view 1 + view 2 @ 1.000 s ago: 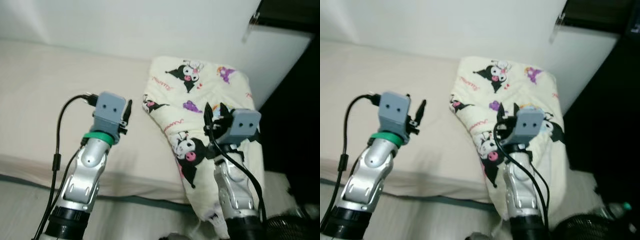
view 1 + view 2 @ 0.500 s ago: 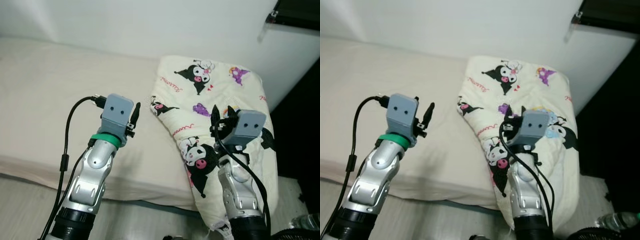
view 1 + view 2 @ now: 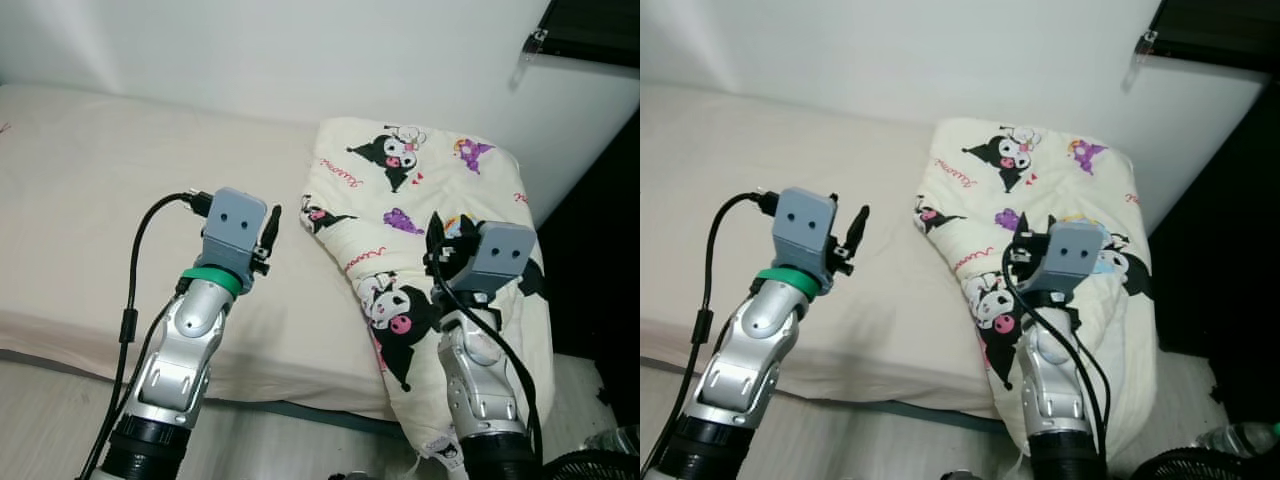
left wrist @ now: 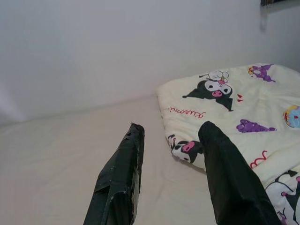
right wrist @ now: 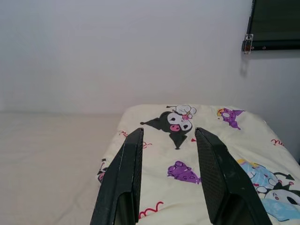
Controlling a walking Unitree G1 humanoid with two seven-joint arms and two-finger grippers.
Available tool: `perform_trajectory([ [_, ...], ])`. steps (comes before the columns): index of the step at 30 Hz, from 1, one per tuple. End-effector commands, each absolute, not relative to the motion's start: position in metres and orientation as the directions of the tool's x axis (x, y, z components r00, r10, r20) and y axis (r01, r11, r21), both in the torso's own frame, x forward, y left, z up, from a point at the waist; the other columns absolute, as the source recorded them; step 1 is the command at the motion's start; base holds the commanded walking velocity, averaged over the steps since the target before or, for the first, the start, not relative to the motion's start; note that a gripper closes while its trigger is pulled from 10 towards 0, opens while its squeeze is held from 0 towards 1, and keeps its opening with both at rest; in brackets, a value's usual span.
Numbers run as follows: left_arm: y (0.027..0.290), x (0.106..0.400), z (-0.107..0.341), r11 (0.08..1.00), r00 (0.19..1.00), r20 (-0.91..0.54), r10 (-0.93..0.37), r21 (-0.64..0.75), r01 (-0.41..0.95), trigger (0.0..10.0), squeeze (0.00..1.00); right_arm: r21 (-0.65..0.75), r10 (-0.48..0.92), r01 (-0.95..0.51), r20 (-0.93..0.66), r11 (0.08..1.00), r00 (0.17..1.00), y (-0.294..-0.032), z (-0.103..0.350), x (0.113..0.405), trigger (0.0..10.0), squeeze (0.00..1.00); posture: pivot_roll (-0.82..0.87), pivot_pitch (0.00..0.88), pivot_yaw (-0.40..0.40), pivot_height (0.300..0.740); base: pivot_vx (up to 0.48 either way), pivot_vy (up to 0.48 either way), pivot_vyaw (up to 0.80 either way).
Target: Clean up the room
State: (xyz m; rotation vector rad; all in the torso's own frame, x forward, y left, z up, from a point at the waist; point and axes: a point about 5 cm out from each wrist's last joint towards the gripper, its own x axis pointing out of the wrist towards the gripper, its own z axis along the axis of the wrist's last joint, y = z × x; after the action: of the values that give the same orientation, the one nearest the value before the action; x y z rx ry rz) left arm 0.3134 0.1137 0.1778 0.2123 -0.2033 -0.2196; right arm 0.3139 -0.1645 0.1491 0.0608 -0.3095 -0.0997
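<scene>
A cream quilt printed with black cartoon characters [image 3: 420,190] lies bunched at the right end of the bed [image 3: 90,180], and its lower part hangs over the bed's front edge. My left gripper [image 3: 268,222] is raised over the bare sheet just left of the quilt, open and holding nothing. In the left wrist view, the left gripper [image 4: 172,125] points at the quilt's near corner [image 4: 187,147]. My right gripper [image 3: 445,228] is held up above the quilt's middle, also open and apart from it. The right wrist view has the right gripper [image 5: 169,131] aimed along the quilt [image 5: 187,164] toward the wall.
A white wall [image 3: 300,50] runs behind the bed. A dark shelf [image 3: 590,30] sits high at the right, with a dark gap [image 3: 600,250] beside the bed below it. A black fan guard [image 3: 600,465] and a plastic bottle [image 3: 1240,437] are on the floor at lower right.
The whole picture has shifted as the camera moved, so the quilt now sits fuller in view. Both arms keep the same raised pose with open fingers.
</scene>
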Motion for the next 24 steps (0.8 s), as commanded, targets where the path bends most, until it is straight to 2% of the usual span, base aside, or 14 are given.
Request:
perform_trajectory([
  [1,0.113,0.311,0.175,0.952,0.957,0.161,-0.24,0.23,0.2,10.0,0.0,0.079,-0.127,0.11,0.269,0.991,0.955,-0.169,0.141,0.312,10.0,0.0,-0.05,0.018,0.046,0.665,0.0,0.0,0.0],
  [15,0.114,0.311,0.175,0.951,0.957,0.158,-0.242,0.233,0.202,10.0,0.0,0.084,-0.137,0.119,0.268,0.989,0.954,-0.17,0.14,0.31,10.0,0.0,-0.05,0.024,0.054,0.605,0.0,0.0,0.0],
  [18,0.114,0.31,0.174,0.95,0.957,0.154,-0.245,0.235,0.205,10.0,0.0,0.085,-0.174,0.156,0.268,0.984,0.948,-0.179,0.14,0.31,10.0,0.0,-0.04,0.035,0.06,0.6,0.0,0.0,0.0],
  [24,0.115,0.307,0.174,0.947,0.958,0.141,-0.251,0.243,0.212,10.0,0.0,0.1,-0.282,0.265,0.245,0.959,0.928,-0.219,0.14,0.314,10.0,0.0,-0.03,0.062,0.075,0.6,0.0,0.0,0.0],
])
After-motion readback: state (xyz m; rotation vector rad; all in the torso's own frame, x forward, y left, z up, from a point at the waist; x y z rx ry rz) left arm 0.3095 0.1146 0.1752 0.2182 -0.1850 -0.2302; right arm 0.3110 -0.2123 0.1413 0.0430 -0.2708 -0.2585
